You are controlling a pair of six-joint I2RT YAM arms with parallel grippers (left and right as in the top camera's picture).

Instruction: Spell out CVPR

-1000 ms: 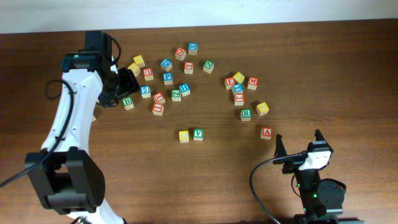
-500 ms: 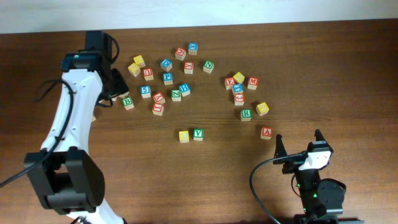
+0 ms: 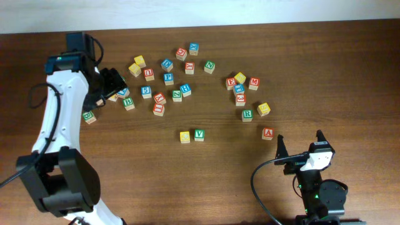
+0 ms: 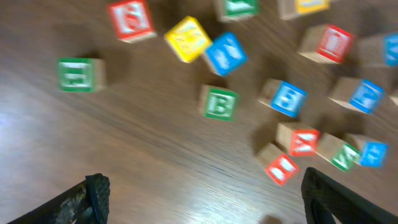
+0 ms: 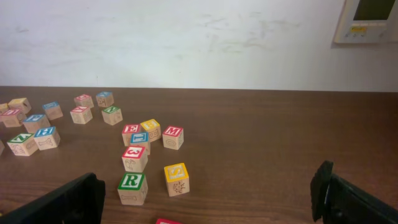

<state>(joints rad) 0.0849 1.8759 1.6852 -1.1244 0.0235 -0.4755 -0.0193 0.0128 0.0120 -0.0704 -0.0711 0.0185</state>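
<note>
A yellow block (image 3: 184,136) and a green V block (image 3: 199,134) sit side by side at the table's middle. I cannot read the yellow block's letter. A blue P block (image 3: 169,78) lies in the upper cluster. A green R block (image 3: 247,114) lies at the right and also shows in the right wrist view (image 5: 132,186). My left gripper (image 3: 107,84) is open and empty over the cluster's left edge. In the left wrist view, bare wood lies between its fingers (image 4: 208,196), with a green B block (image 4: 219,102) ahead. My right gripper (image 3: 300,140) is open and empty at the front right (image 5: 208,199).
Several other letter blocks lie scattered across the back of the table. A lone green block (image 3: 89,116) sits just right of the left arm. A red A block (image 3: 267,132) lies just ahead of the right gripper. A yellow S block (image 5: 177,178) stands beside the R.
My left arm has pulled back to the left, away from the cluster, uncovering the lone green block. No block was picked up. The right arm has not moved.
</note>
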